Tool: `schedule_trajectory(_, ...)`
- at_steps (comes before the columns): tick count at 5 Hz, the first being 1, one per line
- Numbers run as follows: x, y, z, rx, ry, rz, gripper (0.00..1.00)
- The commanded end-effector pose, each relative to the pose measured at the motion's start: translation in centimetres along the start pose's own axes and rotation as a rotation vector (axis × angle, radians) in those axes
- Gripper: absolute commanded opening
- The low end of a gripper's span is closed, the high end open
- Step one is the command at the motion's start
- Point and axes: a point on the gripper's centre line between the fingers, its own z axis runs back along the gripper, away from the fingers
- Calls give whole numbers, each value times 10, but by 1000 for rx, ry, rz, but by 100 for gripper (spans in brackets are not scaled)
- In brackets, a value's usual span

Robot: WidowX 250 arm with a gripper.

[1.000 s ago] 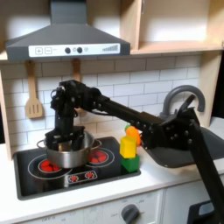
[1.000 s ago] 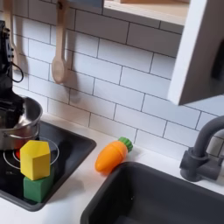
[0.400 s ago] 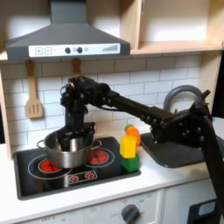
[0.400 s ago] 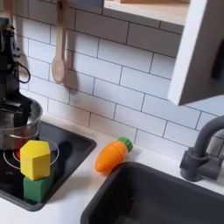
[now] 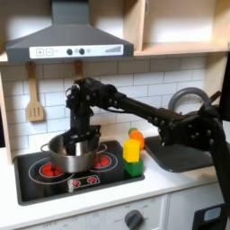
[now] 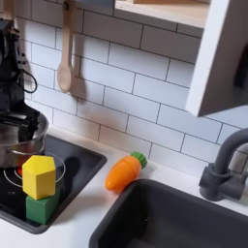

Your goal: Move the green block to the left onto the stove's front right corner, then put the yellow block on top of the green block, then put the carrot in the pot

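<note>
Fingers of the black gripper are down inside the shiny round steel pot on the black flat stove, and whether they are spread or closed, or have anything between them, cannot be told from either exterior view; nothing can be made out in them. With the small yellow block already sitting on the small green block at the stove's corner nearest the sink, the step in hand appears to be shifting the pot to the right across the stove, before the last one, putting the stubby orange carrot with its green tip into the pot. That carrot lies on the white counter between the stove and the dark sink basin, just behind the stacked blocks in the first exterior view. To do this well, the gripper should lift clear of the pot rim, travel toward the first exterior view's right passing above or behind the stack so as not to topple it, and come down on the carrot across its narrow width, since it lies at a slant. At present the arm reaches from its base at the first exterior view's right across the sink, long links nearly level, wrist turned straight down over the pot.
</note>
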Motion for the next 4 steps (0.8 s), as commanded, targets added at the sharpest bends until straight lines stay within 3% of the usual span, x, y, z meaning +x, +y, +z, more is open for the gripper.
schedule_trajectory(1, -7, -16, -1, -15, 14, -16, 100)
schedule_trajectory(4, -14, -26, 3, -27, 14, -25, 100)
